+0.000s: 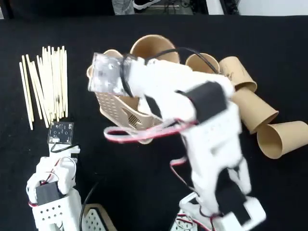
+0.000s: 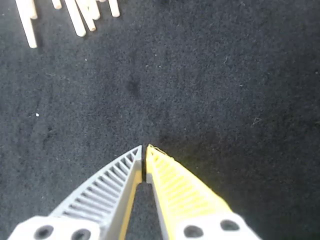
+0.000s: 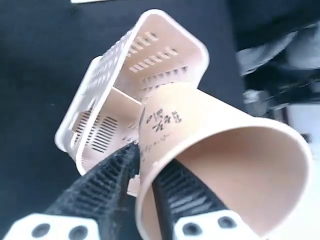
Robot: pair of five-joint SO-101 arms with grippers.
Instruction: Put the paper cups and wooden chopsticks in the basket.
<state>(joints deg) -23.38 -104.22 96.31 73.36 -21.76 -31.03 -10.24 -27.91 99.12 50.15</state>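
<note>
the basket (image 1: 120, 110) stood in the middle of the black table (image 1: 269, 43), partly under the right arm. several cups (image 1: 250, 108) lay on the table beside it. the right gripper (image 3: 145, 160) had its jaws closed on the wall of one paper cup (image 3: 220, 150), just above the basket and not yet inside. the wooden chopsticks (image 1: 45, 82) lay in a pile well apart. the left gripper (image 2: 145, 150), jaws together on nothing, hung near them. i judged most of the task was left.

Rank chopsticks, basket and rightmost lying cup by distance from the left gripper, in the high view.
1. chopsticks, just ahead of the left gripper, on the left side.
2. basket, in the middle.
3. rightmost cup, on its side, far right.
</note>
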